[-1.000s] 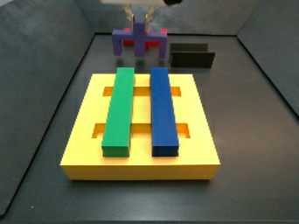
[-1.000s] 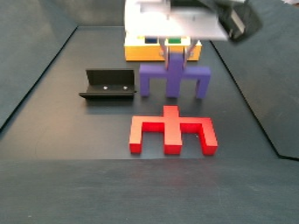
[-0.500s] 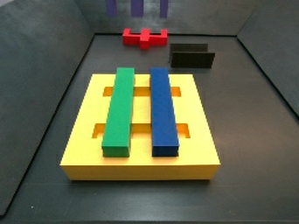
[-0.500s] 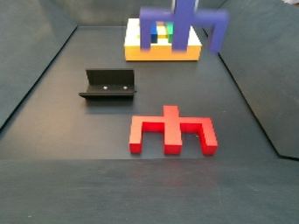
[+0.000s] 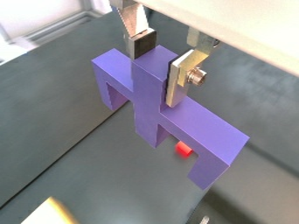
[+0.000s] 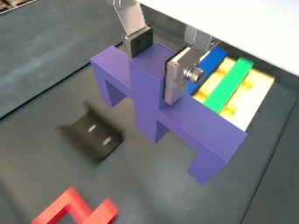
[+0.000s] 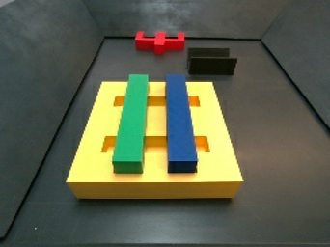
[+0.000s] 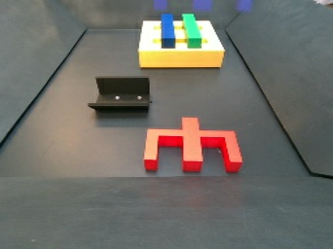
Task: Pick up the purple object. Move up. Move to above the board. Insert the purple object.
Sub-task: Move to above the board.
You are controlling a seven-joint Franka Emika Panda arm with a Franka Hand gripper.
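Claw (image 5: pixel 162 59) clamped on the purple piece (image 5: pixel 158 114), silver fingers (image 5: pixel 184 76) either side of its central post; same grip in both wrist views (image 6: pixel 158 59). Piece (image 6: pixel 152 109) hangs in the air, crossbar level, legs pointing down, nothing touching it but the pads. Claw and piece are out of frame in both side views, apart from a faint blue-purple smudge at the top edge of one side view, too cut off to call.

Board (image 7: pixel 154 135) sits centre frame in a side view, flat on the dark surface (image 7: pixel 284 174), green bar (image 7: pixel 130 119) and blue bar (image 7: pixel 180 121) lying lengthwise on it, side by side with a yellow strip between. Cut-out slots show beside and between the bars. Open surface all round the board's edges; walls of the bin well apart from it.

In a wrist view the board (image 6: pixel 239 92) lies below and beyond the piece, partly hidden by it.

Red piece (image 8: pixel 194 148) lies flat, lower centre of a side view, free on all sides. Fixture (image 8: pixel 121 94) stands left of centre, between red piece and board (image 8: pixel 181 44), apart from both. Red piece (image 7: pixel 161 41) and fixture (image 7: pixel 213 63) sit at upper frame behind the board.
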